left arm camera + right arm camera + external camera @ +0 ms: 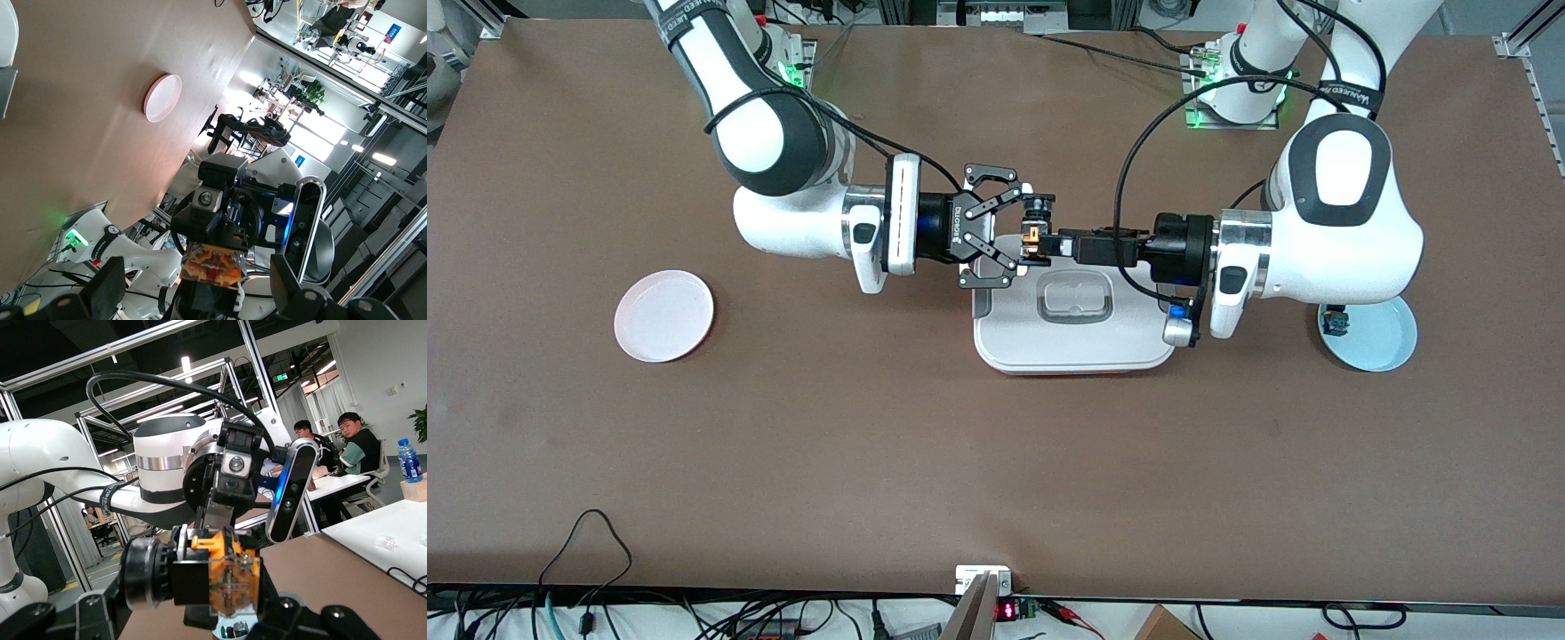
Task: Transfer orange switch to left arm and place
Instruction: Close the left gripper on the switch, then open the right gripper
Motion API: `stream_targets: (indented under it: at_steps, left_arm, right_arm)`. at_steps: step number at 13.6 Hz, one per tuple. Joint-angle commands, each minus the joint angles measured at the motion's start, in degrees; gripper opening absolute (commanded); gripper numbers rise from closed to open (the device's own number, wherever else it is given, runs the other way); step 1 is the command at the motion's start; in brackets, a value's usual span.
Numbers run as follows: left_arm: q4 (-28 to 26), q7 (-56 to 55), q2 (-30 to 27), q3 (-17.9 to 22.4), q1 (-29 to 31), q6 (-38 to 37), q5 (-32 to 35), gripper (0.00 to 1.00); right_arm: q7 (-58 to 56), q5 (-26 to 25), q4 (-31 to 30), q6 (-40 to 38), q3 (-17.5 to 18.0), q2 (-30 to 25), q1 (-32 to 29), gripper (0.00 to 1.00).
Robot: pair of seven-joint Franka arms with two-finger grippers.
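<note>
The two arms meet level and nose to nose over the edge of the white box (pixel 1073 347) that lies farther from the front camera, both forearms stretched horizontally toward each other. The task looks about halfway through — the handover itself is under way, and the set-down is still to come.

The left gripper (pixel 1040 247), reaching in from the left arm's end of the table, has its fingers spread wide around the orange switch (pixel 1032 236), which is held up in the air above the box lid, clear of it. The right gripper (pixel 1028 227) has its fingers closed on the switch.

What is left: the left gripper must close, the right must let go, and the switch be carried off, likely to the pink plate (pixel 663 316). On the pale blue plate (pixel 1387 342) sits a small dark switch (pixel 1335 322) — untouched.
</note>
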Motion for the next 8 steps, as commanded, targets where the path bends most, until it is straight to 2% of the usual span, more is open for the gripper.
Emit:
stream_targets:
  at_steps: [1,3,6,8]
  left_arm:
    - [1.1,-1.3,0.2,0.5,-0.8,0.4,-1.4,0.86]
    - [1.1,-1.3,0.1,0.5,-0.9,0.4,-1.4,0.62]
    - [1.0,-1.3,-0.1,0.5,-0.8,0.1,-1.4,0.36]
    - [1.1,-1.4,-0.2,0.5,-0.7,-0.3,-1.3,0.05]
  right_arm:
    - [-1.4,1.7,0.2,0.6,-0.1,-0.3,0.6,0.15]
    - [-1.4,1.5,0.2,0.6,-0.1,-0.4,0.6,0.15]
    - [-1.4,1.6,0.2,0.6,-0.1,-0.5,1.1,0.15]
    - [-1.4,1.6,0.2,0.7,-0.2,-0.5,1.2,0.16]
